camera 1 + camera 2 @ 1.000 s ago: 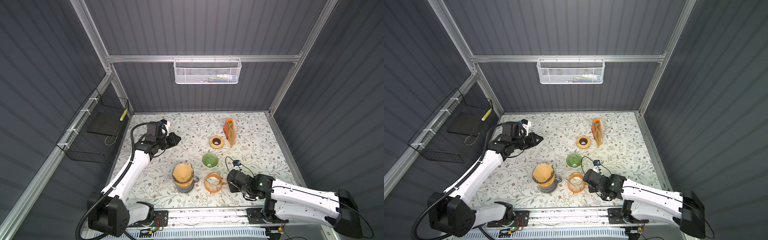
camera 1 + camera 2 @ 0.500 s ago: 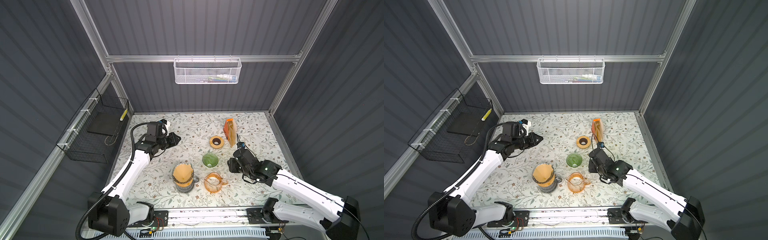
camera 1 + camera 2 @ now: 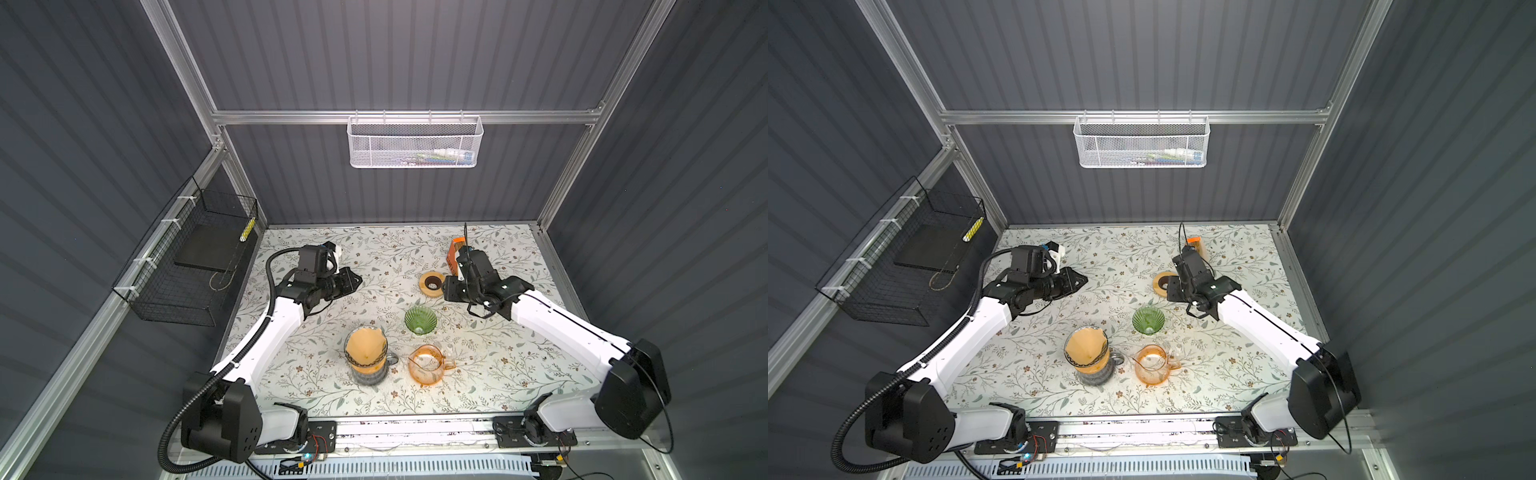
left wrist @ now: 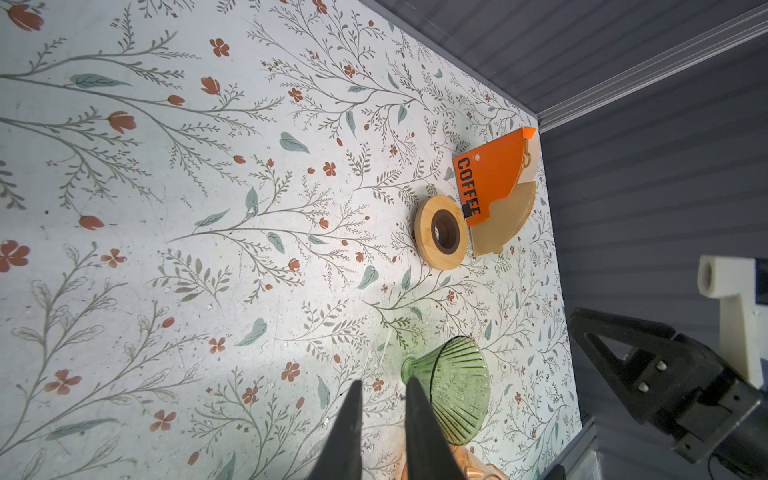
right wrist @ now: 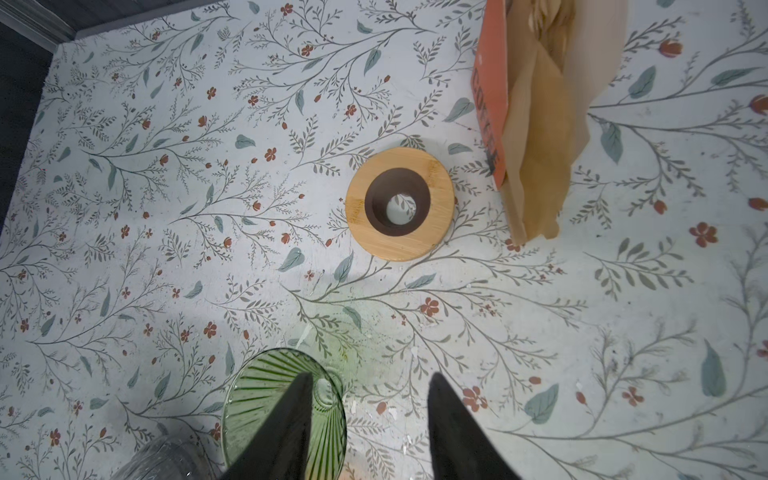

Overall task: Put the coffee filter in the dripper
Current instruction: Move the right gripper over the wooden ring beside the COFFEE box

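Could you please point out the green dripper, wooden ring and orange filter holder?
green dripper (image 3: pixel 420 318): in a top view, ribbed bowl.
wooden ring (image 5: pixel 399 248): right wrist view, wooden rim.
orange filter holder (image 4: pixel 492 174): left wrist view, orange face.

Ring (image 3: pixel 432 284) left of filter holder (image 4: pixel 490 178) (just beside), dripper (image 3: pixel 420 319) before them

Dripper (image 5: pixel 257 390) ribbed green glass, glossy; ring (image 5: pixel 399 245) matt wood; filters (image 5: pixel 536 166) brown paper; holder (image 5: pixel 492 83) orange plastic, smooth.

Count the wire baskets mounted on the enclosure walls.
2: a white mesh basket hanging from the back rail, and a black wire basket on the left wall. None looks hidden.
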`<state>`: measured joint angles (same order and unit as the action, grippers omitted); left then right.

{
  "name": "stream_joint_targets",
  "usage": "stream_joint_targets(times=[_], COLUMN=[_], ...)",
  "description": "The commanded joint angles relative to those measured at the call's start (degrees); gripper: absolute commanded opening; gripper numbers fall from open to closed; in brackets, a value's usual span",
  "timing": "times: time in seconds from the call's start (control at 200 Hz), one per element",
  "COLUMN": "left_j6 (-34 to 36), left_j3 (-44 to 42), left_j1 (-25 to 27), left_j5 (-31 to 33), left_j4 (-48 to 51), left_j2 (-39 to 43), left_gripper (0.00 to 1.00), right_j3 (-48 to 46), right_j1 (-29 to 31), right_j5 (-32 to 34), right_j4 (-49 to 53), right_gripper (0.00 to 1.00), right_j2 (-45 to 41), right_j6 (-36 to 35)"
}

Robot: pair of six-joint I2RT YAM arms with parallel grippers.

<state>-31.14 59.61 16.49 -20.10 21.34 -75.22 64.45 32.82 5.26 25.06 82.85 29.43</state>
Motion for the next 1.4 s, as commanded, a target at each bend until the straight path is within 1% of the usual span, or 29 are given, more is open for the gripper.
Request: stream_joint_targets(times=[0.0, 0.355, 0.565, 0.835, 1.396], left_j6=[0.64, 0.02, 0.78, 1.14, 1.78], left_j3=[0.50, -1.68, -0.50, 0.01, 1.11], left_j1=[0.30, 0.30, 0.30, 0.30, 0.30], left_j5=[0.40, -1.26, -1.53, -1.26, -0.47], left_j4=[0.49, -1.13, 0.40, 1.14, 1.68], left_j2=[1.26, 0.78, 0.86, 1.22, 1.22], left_gripper=[0.20, 0.20, 0.20, 0.20, 0.19], right_j3=[3.87, 10.91, 15.71, 19.90, 26.28], right_j1=[-0.10, -0.07, 0.02, -0.05, -0.10], right_j5=[-4.06, -3.33, -2.75, -0.55, -0.99], right_j4=[-0.40, -0.51, 1.04, 2.98, 5.62], right_gripper=[0.45, 0.44, 0.45, 0.47, 0.48], right_j2=[5.03, 18.30, 25.31, 30.41, 37.72], right_j6=[-3.19, -3.81, -4.52, -5.69, -6.32])
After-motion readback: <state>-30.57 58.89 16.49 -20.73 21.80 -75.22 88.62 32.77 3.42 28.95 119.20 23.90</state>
